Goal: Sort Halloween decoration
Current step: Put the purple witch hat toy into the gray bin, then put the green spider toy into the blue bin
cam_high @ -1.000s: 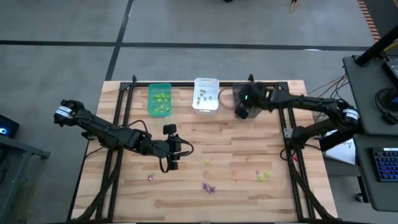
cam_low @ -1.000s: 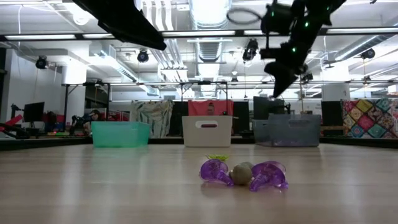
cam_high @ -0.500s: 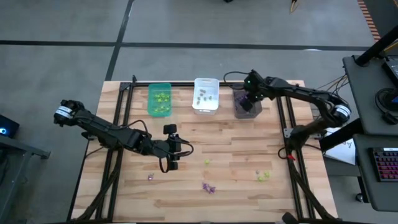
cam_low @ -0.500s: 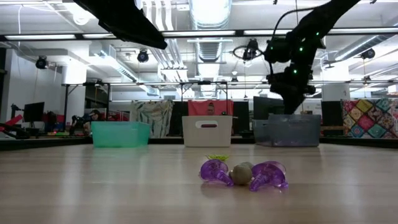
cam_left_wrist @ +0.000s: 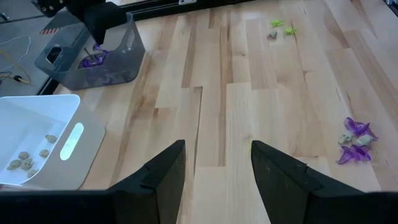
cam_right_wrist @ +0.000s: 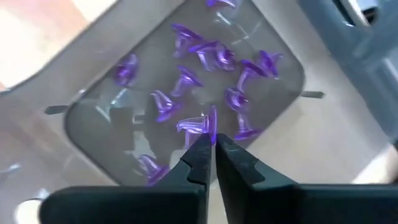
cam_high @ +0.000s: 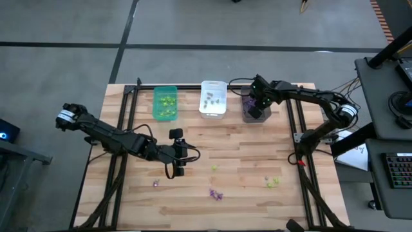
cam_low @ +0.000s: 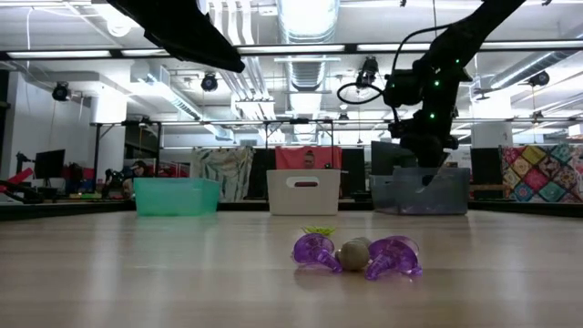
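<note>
My right gripper (cam_high: 258, 98) hangs just over the dark grey bin (cam_high: 255, 111) at the back right of the table. Its fingers are shut on a purple trinket (cam_right_wrist: 205, 123), held above several purple trinkets (cam_right_wrist: 186, 81) lying in that bin. In the low view, the right gripper (cam_low: 428, 153) reaches down to the bin's rim (cam_low: 419, 173). My left gripper (cam_high: 177, 162) waits open over the table's middle, with nothing between its fingers (cam_left_wrist: 163, 177). Loose decoration lies near the front: a purple pair (cam_high: 215, 193) with a greyish piece (cam_low: 353, 254), and yellow-green ones (cam_high: 273, 182).
A green bin (cam_high: 165, 103) with yellow-green trinkets and a white bin (cam_high: 213, 98) with greyish ones stand left of the grey bin along the back edge. Small single trinkets lie at front left (cam_high: 156, 183) and centre (cam_high: 214, 168). Black frame rails run down both table sides.
The right gripper has come down and shifted slightly back, from high above the dark grey bin to just over its rim. The left arm has not moved.
</note>
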{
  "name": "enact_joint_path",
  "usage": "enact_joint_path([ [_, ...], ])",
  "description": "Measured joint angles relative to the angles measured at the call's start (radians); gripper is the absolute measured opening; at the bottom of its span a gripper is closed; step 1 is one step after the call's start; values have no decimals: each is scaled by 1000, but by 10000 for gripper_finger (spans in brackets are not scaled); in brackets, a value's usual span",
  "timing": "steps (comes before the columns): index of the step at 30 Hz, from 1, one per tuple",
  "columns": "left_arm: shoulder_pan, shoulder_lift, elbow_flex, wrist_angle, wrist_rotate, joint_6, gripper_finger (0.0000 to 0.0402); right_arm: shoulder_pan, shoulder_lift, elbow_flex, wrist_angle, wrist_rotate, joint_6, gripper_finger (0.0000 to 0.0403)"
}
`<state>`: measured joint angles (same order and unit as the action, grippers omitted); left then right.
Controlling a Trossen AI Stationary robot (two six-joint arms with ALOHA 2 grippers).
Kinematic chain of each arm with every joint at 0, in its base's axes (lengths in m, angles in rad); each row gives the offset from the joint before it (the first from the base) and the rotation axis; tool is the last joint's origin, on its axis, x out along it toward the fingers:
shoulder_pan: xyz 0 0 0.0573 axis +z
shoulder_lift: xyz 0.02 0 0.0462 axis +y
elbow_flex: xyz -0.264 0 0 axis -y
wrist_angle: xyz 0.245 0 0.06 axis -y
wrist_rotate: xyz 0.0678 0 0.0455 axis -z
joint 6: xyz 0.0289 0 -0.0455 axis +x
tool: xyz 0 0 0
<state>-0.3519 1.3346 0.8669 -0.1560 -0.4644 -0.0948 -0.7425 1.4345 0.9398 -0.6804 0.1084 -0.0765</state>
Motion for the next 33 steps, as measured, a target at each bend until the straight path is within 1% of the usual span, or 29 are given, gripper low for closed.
enact_joint_path([
  [4,0,0,0,0,0,0,166,0,0,0,5,-12,-3,40],
  [7,0,4,-1,2,0,0,166,0,0,0,5,-12,-3,51],
  [14,0,53,-5,31,0,20,166,4,-29,3,2,-12,-2,54],
  [19,0,106,-5,84,2,69,166,37,-105,3,-3,-12,36,54],
  [26,0,186,-5,154,2,139,166,143,-250,3,-3,-12,109,54],
  [33,0,256,-5,197,6,173,166,329,-354,-1,-3,-12,201,54],
])
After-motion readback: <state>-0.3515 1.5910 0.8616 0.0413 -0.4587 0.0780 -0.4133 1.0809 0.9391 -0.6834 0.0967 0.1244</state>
